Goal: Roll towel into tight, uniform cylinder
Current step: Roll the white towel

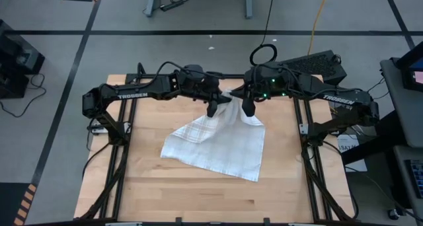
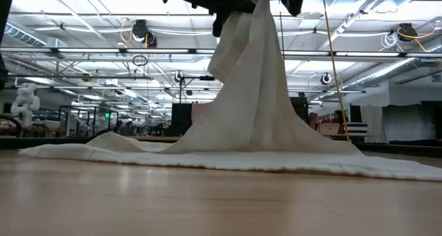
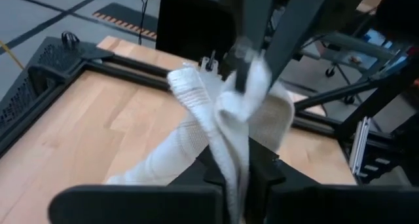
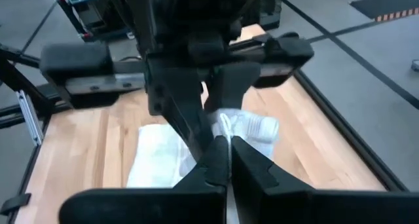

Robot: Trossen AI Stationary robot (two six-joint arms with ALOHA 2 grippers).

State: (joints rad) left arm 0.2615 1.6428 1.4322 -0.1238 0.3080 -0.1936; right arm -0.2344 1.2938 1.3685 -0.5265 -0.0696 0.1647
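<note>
White towel (image 1: 215, 143) pinched aloft near tabletop (image 1: 198, 193) rear edge (rest draped) by clamped left tool (image 1: 213, 111) and right tool (image 1: 248, 110).

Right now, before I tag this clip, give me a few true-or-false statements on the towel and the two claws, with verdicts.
1. Both claws grip the towel at the far side of the table. True: the left claw and right claw are each shut on cloth.
2. The towel lies fully flat. False: its far part is lifted into a peak while the rest rests on the table.
3. The towel is already a tight cylinder. False: it is spread out and unrolled.
4. The two claws hang close together. True.
5. The right claw is open. False: the right wrist view shows it pinched on the towel.
</note>
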